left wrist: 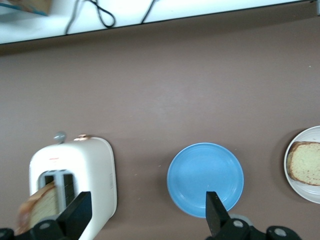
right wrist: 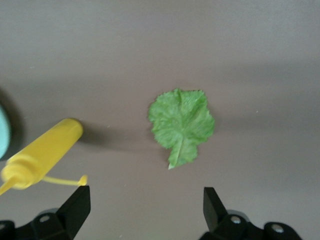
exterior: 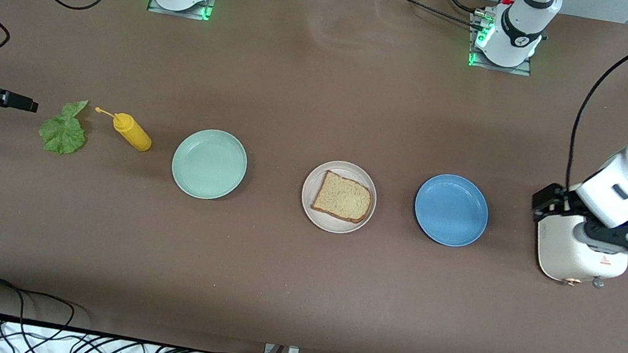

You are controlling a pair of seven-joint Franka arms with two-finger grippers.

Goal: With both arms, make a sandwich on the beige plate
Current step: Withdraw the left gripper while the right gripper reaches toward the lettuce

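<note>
A tan bread slice [exterior: 342, 197] lay flat on the beige plate [exterior: 310, 201]; ruffled lettuce [exterior: 64, 130] lay at its nine o'clock.

Brown table [exterior: 299, 274]; beige plate [exterior: 310, 204], tan bread slice [exterior: 343, 197], brown crust; mint-green plate [exterior: 209, 163]; blue plate [exterior: 451, 209]; yellow bottle [exterior: 132, 132]; green lettuce leaf [exterior: 64, 130]; white toaster [exterior: 579, 256].

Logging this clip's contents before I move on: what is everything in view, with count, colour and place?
bread slice: 1, tan, on the beige plate
bread in toaster: 1, tan, in a slot
beige plate: 1, between the other plates
blue plate: 1, beside the toaster
mint-green plate: 1, beside the bottle
lettuce leaf: 1, green, on the table at the right arm's end
squeeze bottle: 1, yellow, lying beside the leaf
toaster: 1, white, left arm's end
left gripper: open, over the toaster
right gripper: open, over the leaf
</note>
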